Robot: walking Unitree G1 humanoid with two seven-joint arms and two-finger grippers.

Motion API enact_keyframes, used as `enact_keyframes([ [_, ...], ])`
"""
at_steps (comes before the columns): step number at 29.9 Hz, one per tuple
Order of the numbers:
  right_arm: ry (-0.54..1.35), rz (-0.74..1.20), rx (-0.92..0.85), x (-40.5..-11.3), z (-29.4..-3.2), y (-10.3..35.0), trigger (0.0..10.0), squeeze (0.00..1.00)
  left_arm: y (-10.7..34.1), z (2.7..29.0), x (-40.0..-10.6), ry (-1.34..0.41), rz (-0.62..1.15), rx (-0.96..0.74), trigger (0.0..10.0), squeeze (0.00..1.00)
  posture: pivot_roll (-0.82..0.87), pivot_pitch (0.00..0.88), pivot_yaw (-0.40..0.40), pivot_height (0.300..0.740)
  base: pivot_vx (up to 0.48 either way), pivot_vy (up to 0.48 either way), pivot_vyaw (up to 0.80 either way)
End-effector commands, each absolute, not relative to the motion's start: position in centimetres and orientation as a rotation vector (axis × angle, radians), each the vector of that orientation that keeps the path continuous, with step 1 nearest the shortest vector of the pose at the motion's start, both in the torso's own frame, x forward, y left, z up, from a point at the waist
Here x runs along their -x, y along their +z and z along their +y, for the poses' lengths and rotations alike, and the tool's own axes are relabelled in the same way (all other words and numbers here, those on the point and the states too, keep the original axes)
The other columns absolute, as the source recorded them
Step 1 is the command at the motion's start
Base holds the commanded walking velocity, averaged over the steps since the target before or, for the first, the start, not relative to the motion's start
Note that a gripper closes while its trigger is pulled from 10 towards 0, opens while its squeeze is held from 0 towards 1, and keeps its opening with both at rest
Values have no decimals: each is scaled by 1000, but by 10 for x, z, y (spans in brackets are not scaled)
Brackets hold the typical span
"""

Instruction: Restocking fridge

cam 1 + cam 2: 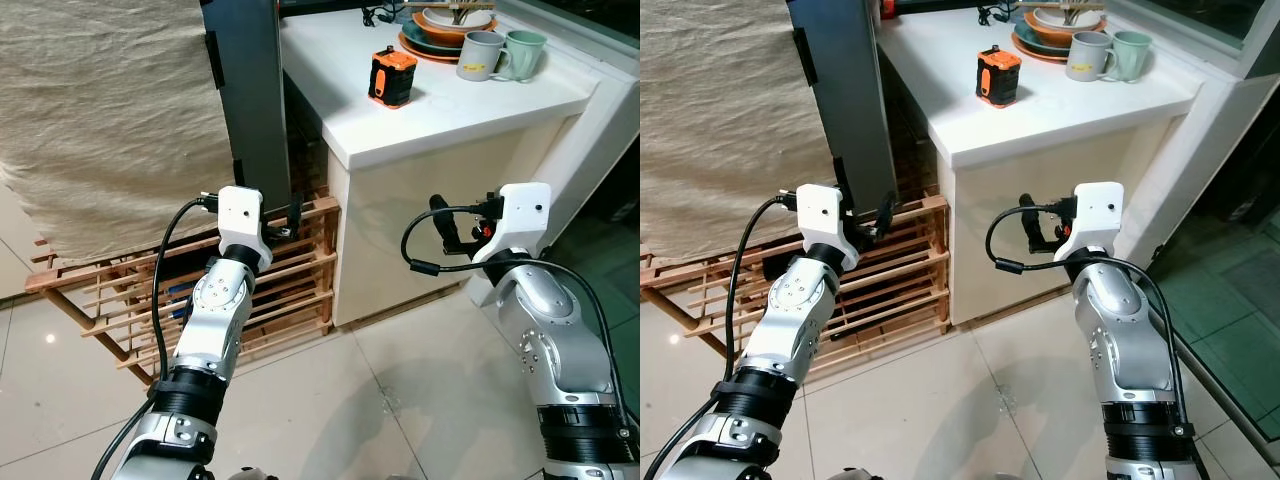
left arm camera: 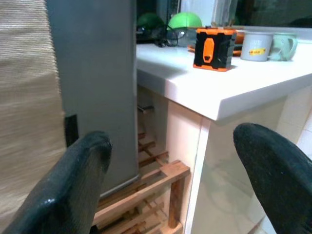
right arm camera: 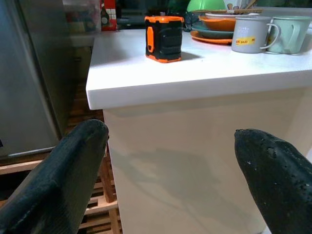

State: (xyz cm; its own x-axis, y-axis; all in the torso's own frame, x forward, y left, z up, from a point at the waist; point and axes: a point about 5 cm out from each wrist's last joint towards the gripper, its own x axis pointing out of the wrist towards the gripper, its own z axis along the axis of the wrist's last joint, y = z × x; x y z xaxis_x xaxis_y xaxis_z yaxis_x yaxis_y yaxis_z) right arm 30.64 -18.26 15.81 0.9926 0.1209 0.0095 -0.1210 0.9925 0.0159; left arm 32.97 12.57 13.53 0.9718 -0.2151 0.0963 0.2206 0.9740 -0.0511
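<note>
Evidently the restocking sits at its approach stage: in the left eye view both arms are raised empty-handed before a white counter (image 1: 440,110) beside the grey fridge (image 1: 250,90). Beyond the left gripper (image 1: 292,218) stands a slatted wooden rack (image 1: 300,270); up past the right gripper (image 1: 450,228) sit an orange-and-black box (image 1: 391,77), stacked plates (image 1: 440,38) and two mugs (image 1: 500,55).

Through the left wrist view, rounded matte fingers (image 2: 73,180) are spread wide, framing the white counter's corner. The right wrist view shows its fingers (image 3: 73,165) likewise parted, facing the glossy counter front. Next, judging by this, an item must be picked.
</note>
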Motion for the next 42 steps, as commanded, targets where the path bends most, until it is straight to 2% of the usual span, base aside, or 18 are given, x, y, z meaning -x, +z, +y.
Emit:
enact_keyframes([
  [1,108,-29,-20,-306,-186,160,10000,0,138,132,-329,-205,-87,68,10000,0,-161,7,16,728,0,469,0],
  [7,106,-39,-39,-305,-191,160,10000,0,138,128,-329,-184,-59,123,10000,0,-160,4,10,728,0,472,0],
  [12,111,-39,-14,-304,-189,158,10000,0,139,126,-329,-183,-54,83,10000,0,-167,0,15,728,0,478,0],
  [18,103,-47,-27,-305,-188,156,10000,0,142,120,-331,-213,-58,26,10000,0,-175,0,26,728,0,0,0],
  [26,89,-40,-19,-300,-193,154,10000,0,144,117,-332,-214,-48,100,10000,0,-184,0,22,728,0,0,0],
  [42,53,-27,-15,-293,-199,147,10000,0,142,126,-327,-189,-21,112,10000,0,-172,35,25,728,0,480,97],
])
